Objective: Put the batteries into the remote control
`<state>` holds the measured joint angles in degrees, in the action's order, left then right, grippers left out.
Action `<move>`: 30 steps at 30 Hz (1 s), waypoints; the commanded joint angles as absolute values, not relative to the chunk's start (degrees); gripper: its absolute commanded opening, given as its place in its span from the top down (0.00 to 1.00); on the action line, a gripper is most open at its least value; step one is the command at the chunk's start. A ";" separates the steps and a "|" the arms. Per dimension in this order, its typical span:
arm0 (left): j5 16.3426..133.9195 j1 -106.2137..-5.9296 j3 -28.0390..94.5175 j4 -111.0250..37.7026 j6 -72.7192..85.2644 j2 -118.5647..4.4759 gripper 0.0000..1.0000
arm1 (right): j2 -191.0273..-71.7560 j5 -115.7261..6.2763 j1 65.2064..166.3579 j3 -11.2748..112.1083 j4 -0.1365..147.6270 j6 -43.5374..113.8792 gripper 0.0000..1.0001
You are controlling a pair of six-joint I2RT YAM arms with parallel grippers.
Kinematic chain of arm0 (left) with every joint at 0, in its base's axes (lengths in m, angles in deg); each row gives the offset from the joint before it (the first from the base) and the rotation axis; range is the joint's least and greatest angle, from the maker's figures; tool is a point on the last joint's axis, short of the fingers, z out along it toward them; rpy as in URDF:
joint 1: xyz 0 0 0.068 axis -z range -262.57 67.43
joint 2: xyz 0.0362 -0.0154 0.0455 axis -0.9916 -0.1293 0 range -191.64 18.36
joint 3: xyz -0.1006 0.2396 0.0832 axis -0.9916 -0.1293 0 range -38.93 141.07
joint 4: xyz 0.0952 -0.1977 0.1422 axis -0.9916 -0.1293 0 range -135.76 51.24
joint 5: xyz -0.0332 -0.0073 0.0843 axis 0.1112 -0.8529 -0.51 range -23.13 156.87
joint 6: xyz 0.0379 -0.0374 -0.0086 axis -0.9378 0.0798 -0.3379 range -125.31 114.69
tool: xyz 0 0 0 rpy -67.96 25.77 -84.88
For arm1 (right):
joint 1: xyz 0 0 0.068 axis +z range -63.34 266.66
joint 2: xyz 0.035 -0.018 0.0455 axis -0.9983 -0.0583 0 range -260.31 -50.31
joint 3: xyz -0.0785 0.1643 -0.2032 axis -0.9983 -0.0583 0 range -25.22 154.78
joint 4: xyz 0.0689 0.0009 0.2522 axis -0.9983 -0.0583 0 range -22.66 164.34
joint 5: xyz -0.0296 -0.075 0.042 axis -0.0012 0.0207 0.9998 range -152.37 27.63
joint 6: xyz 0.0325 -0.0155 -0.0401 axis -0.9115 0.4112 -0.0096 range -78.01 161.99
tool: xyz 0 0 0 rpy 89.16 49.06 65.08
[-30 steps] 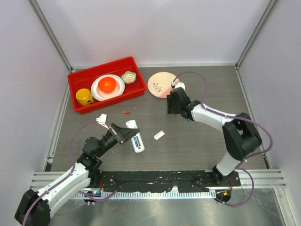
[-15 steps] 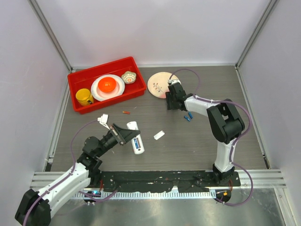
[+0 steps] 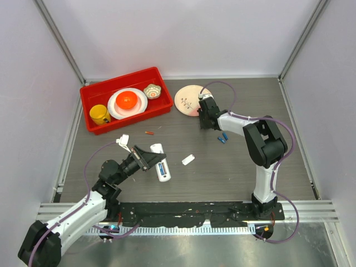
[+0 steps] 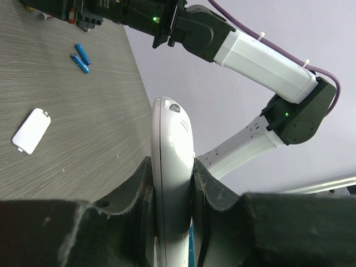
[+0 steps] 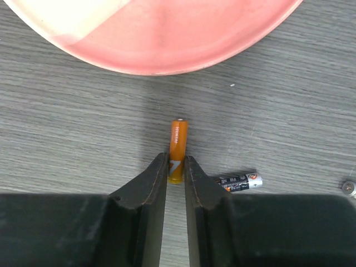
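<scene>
My left gripper [image 3: 149, 161] is shut on the white remote control [image 3: 162, 168] and holds it on edge well above the table; in the left wrist view the remote [image 4: 171, 144] stands between the fingers [image 4: 139, 186]. My right gripper [image 3: 207, 120] is low beside the pink plate. In the right wrist view its fingertips [image 5: 176, 167] close on the lower end of an orange battery [image 5: 178, 142] lying on the table. A black battery [image 5: 239, 181] lies just right of the fingers. Two blue batteries [image 3: 223, 137] lie near the right arm. The white cover piece [image 3: 188, 159] lies loose mid-table.
A pink plate [image 3: 189, 100] lies just behind the right gripper. A red bin [image 3: 89, 92] at back left holds a yellow mug [image 3: 100, 114], a white plate and small bowls. A thin orange-red cell [image 3: 149, 133] lies in front of the bin.
My right gripper has moved down to the table by the pink plate's edge, with the arm folded in. The left gripper and the remote have stayed in place.
</scene>
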<state>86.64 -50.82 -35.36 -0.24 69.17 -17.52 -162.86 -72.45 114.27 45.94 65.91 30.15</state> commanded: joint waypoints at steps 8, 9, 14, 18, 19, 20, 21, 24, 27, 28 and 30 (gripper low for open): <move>87.79 -51.28 -34.36 4.04 68.96 -18.03 1.00 | -156.33 -68.08 114.60 40.53 70.03 24.24 0.96; 87.79 -51.20 -34.27 4.12 68.87 -18.29 1.00 | -154.92 -66.95 114.69 39.57 69.34 21.62 0.97; 88.14 -51.20 -33.83 4.91 68.96 -19.60 1.00 | -142.18 -60.09 115.57 30.26 71.61 15.80 0.99; 88.93 -51.28 -33.57 7.98 68.70 -22.15 1.00 | -131.56 -58.59 117.67 23.22 67.58 18.94 0.99; 89.28 -51.37 -33.57 8.78 68.78 -22.76 1.00 | -130.22 -58.67 118.90 22.34 66.70 19.65 0.99; 90.15 -51.37 -33.57 9.83 68.78 -24.25 1.00 | -128.72 -59.81 119.69 20.85 64.87 20.27 0.99; 90.77 -51.37 -33.48 11.93 68.78 -24.96 1.00 | -126.62 -60.51 120.49 20.14 64.07 20.80 0.99; 93.05 -51.28 -33.48 16.07 68.87 -27.95 1.00 | -124.41 -64.28 123.65 17.42 62.48 22.47 0.99; 94.81 -51.28 -33.31 19.23 69.40 -30.41 1.00 | -123.44 -67.63 125.94 15.57 62.04 22.48 0.99; 95.17 -51.37 -33.30 19.94 69.66 -30.94 1.00 | -123.78 -67.99 126.03 15.30 62.12 21.60 0.99; 95.78 -51.37 -33.39 21.26 69.58 -31.73 1.00 | -124.40 -68.95 126.03 14.77 62.21 20.81 0.99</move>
<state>92.43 -51.11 -35.31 12.24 69.30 -30.54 -124.61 -64.26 125.88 15.64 62.66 21.10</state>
